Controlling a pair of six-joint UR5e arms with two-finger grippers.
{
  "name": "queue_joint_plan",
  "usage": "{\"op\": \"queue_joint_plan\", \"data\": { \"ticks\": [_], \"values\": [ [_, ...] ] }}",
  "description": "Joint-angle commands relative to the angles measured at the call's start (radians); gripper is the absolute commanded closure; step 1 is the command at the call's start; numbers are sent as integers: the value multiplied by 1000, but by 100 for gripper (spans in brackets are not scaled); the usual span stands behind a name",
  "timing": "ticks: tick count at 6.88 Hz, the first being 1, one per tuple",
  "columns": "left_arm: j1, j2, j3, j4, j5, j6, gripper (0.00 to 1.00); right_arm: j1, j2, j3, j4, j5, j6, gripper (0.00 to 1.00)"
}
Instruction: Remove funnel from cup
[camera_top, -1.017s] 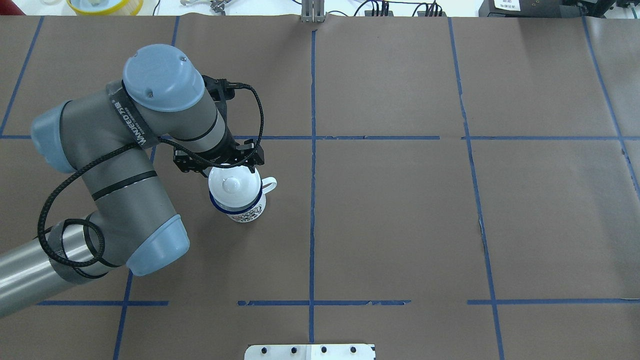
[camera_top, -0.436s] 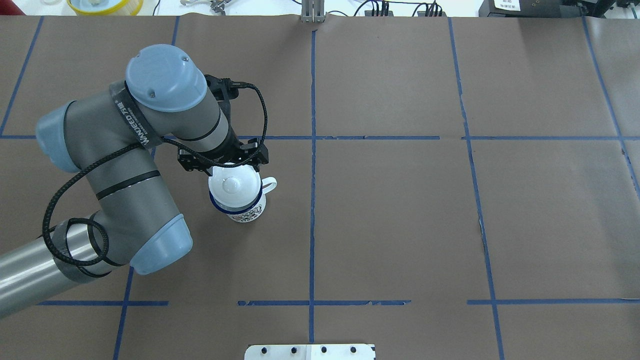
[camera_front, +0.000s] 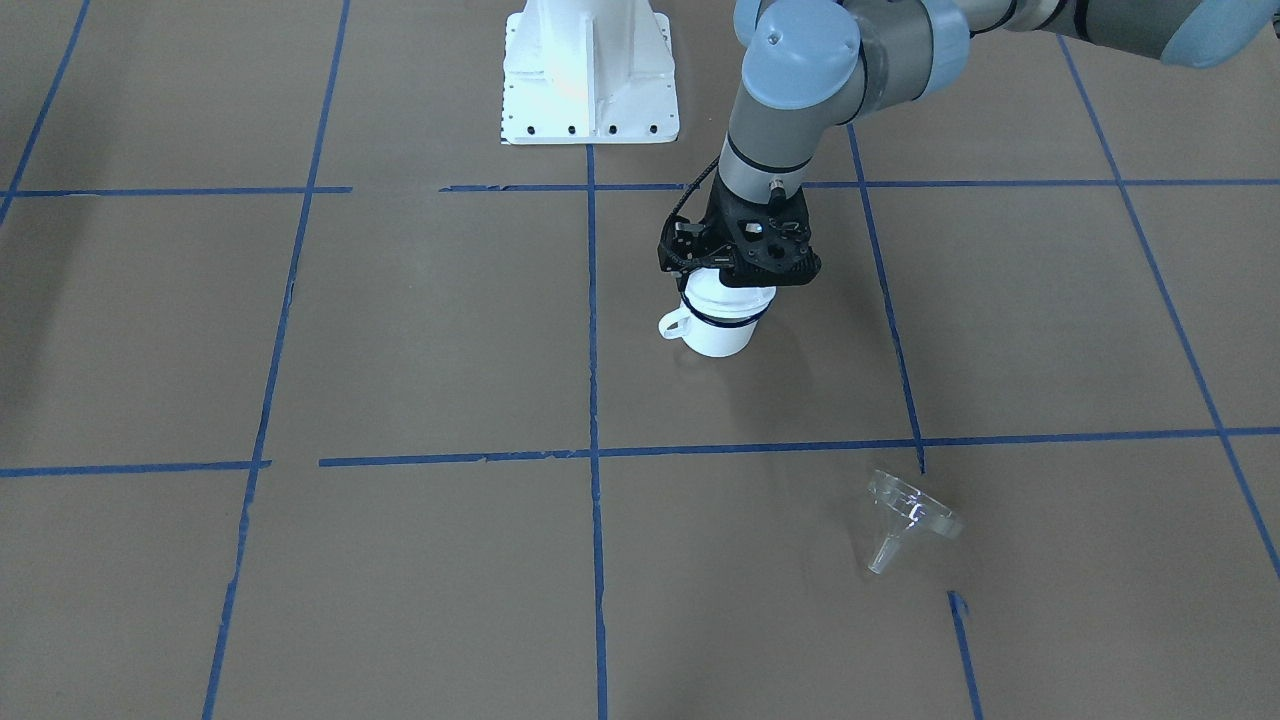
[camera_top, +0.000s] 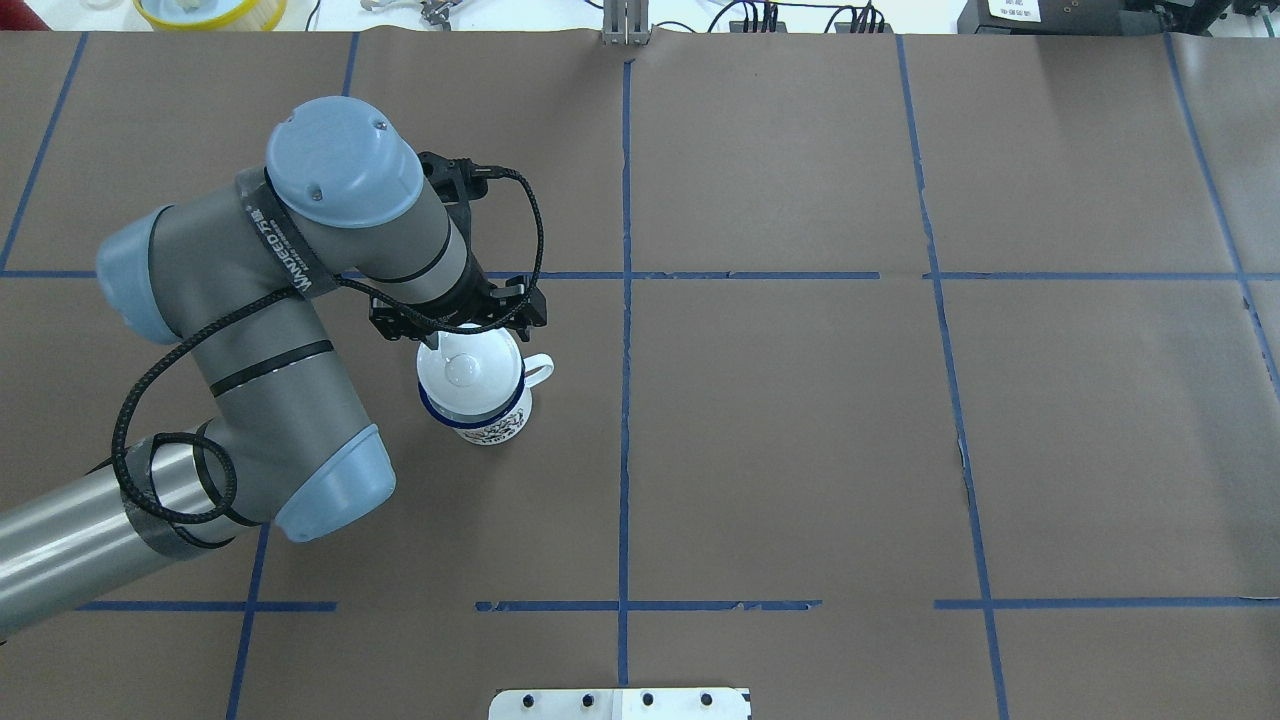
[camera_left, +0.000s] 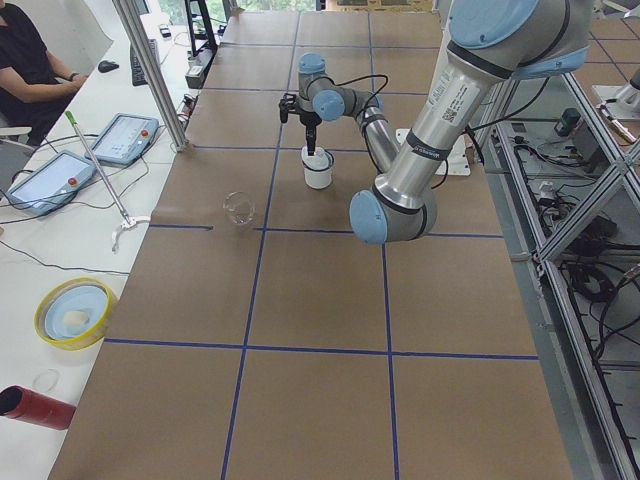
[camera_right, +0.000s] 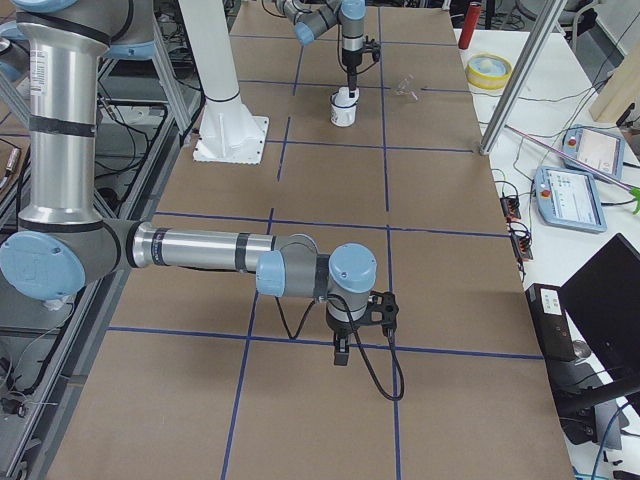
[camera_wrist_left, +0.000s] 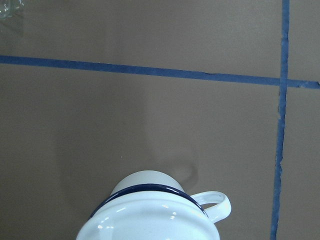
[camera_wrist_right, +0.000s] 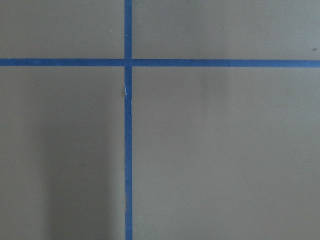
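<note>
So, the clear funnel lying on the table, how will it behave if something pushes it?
The funnel lies tipped on its round rim and spout, so a push would probably roll it in a curve. It looks thin and clear, so it is likely light and quick to skid. Its glossy cone may slip from a pinch.

A black band with white lettering (camera_top: 283, 250) wraps the grey left robot arm (camera_top: 250, 390). The print starts with Latin capitals, the first seemingly a "W", and ends in smaller characters, but it is too blurred to read with certainty. The same band shows in the exterior left view, no clearer. A white paper label (camera_top: 1015, 10) on a dark box beyond the desk's far edge carries print too small to read. The white enamel mug with a dark blue rim (camera_top: 495, 420) bears a dark blue print on its side, also unreadable.
</note>
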Motion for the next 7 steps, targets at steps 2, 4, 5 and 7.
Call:
{"op": "queue_joint_plan", "data": {
  "ticks": [2, 4, 5, 7],
  "values": [
    [2, -8, 4, -16, 0, 0, 0, 0, -1, 1, 0, 0, 0, 0],
    [3, -11, 24, -40, 0, -1, 0, 0, -1, 0, 0, 0, 0, 0],
    [2, -11, 36, -65, 0, -1, 0, 0, 0, 0, 0, 0, 0, 0],
    [8, -8, 50, -85, 0, -1, 0, 0, -1, 1, 0, 0, 0, 0]
  ]
}}
